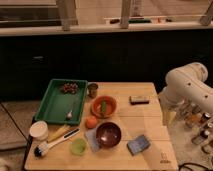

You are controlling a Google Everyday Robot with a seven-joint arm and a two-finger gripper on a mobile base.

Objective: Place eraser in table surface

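Gripper [169, 118] hung low beside the table's right edge, under the bulky white arm [187, 85], and whether it was open, closed or holding anything, I couldn't tell! Just left of the gripper, the eraser [139, 99] lay flat on the table surface [125, 90], back-right, apart from everything. Further left sat the orange bowl [104, 106] and metal cup [92, 90], the blue-grey pad [138, 144] nearer the front, the green tray [56, 106] far left.

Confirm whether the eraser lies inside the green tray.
No: the eraser rests on the table surface, well right of the green tray, with the tool off the table's right edge.
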